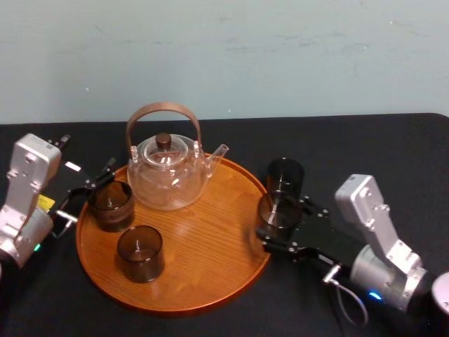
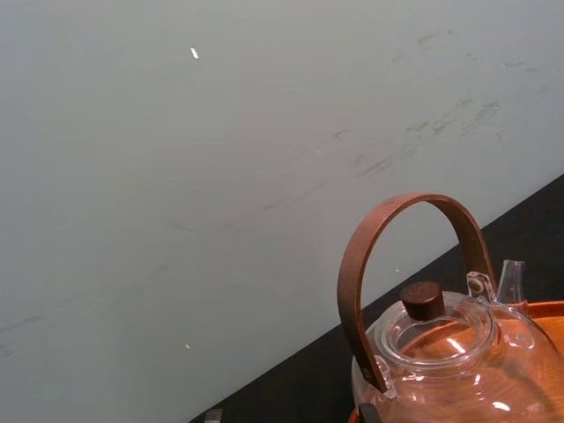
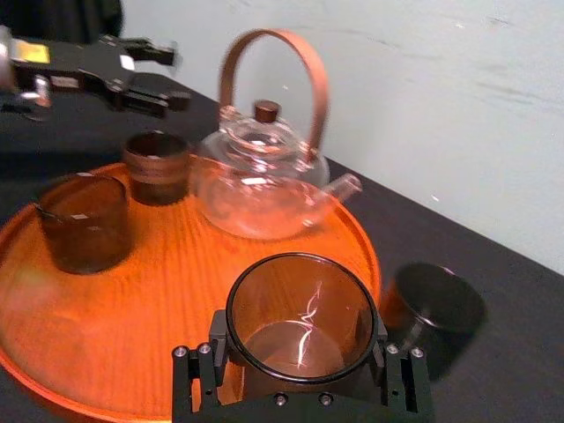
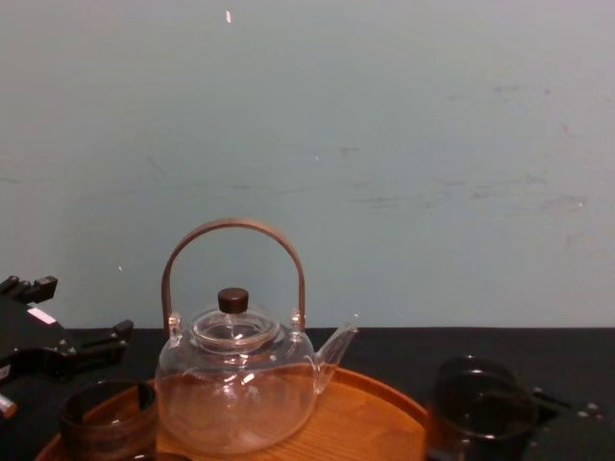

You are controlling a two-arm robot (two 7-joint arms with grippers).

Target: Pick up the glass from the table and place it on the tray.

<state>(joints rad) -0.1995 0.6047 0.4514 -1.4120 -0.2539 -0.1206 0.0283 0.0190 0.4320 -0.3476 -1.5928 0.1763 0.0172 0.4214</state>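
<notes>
There, my right gripper point(image 1: 284, 223) clamped the glass point(image 1: 277, 209) over the right rim of the tray point(image 1: 210, 284), to set it inside. My left gripper point(image 1: 88, 193) hung open by its left rim.

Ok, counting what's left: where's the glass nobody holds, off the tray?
Head view, right side: the loose glass stands on the table beside the tray, just behind the held glass in the right gripper.

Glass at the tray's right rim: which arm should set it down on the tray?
Right: its gripper holds that glass at the tray's rim; the left gripper is open across the tray.
</notes>
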